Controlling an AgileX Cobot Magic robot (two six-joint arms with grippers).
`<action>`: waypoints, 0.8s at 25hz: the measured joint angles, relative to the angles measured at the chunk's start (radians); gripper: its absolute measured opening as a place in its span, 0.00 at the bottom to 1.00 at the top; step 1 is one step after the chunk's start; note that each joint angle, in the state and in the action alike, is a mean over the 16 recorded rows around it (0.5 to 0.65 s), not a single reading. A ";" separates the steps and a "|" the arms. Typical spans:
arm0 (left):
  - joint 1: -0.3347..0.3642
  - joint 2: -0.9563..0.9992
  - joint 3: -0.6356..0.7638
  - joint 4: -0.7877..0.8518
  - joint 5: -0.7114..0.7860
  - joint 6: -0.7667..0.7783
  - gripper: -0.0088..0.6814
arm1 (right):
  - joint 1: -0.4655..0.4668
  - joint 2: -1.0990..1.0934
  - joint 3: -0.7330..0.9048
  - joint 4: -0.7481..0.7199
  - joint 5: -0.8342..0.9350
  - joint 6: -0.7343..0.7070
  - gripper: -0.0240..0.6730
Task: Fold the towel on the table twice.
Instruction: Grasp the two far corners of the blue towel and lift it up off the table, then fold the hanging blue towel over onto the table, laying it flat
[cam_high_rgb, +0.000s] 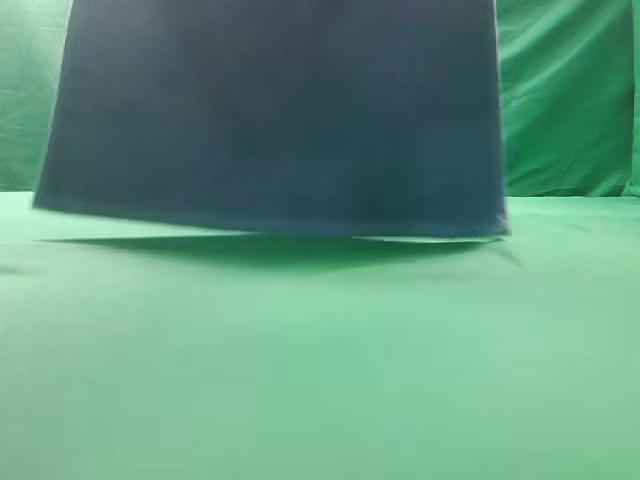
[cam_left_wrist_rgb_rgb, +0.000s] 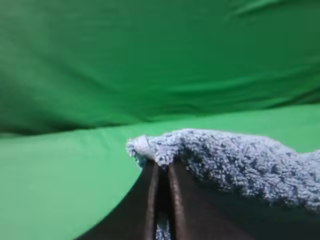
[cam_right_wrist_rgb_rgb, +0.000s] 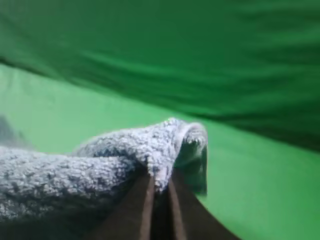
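the towel (cam_high_rgb: 275, 115) hangs as a wide dark blue sheet filling the upper part of the high view, its lower edge just above the green desk (cam_high_rgb: 320, 380) with a thin shadow under it; whether that edge brushes the cloth cannot be told. the arms themselves are out of that view. in the left wrist view the left claw (cam_left_wrist_rgb_rgb: 161, 172) is pressed together on a corner of the towel (cam_left_wrist_rgb_rgb: 235, 160), the fluffy weave bunched over the dark jaws. in the right wrist view the right claw (cam_right_wrist_rgb_rgb: 159, 182) likewise pinches the other corner of the towel (cam_right_wrist_rgb_rgb: 125, 152), with a pale edge curling over the tip. behind both stands the wrinkled green backdrop (cam_high_rgb: 570, 100). the first fold looks not yet laid. the risks from here: each claw seems to hold only a small bite of thick pile, so a quick swing could let a corner slip out and the sheet would drop in a heap. if the two arms move unevenly, the lower edge, which already sits a little lower on the right, may land skewed and the fold will not line up. dragging the hanging edge on the desk could also rumple it.
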 joint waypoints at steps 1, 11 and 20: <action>0.000 -0.003 -0.026 0.014 -0.001 -0.002 0.01 | 0.000 -0.001 -0.029 0.000 -0.003 -0.010 0.03; 0.000 -0.013 -0.023 0.096 -0.012 -0.079 0.01 | -0.001 0.002 -0.117 -0.001 0.029 -0.083 0.03; 0.000 -0.175 0.275 0.070 -0.063 -0.140 0.01 | 0.007 -0.010 -0.091 0.010 0.175 -0.066 0.03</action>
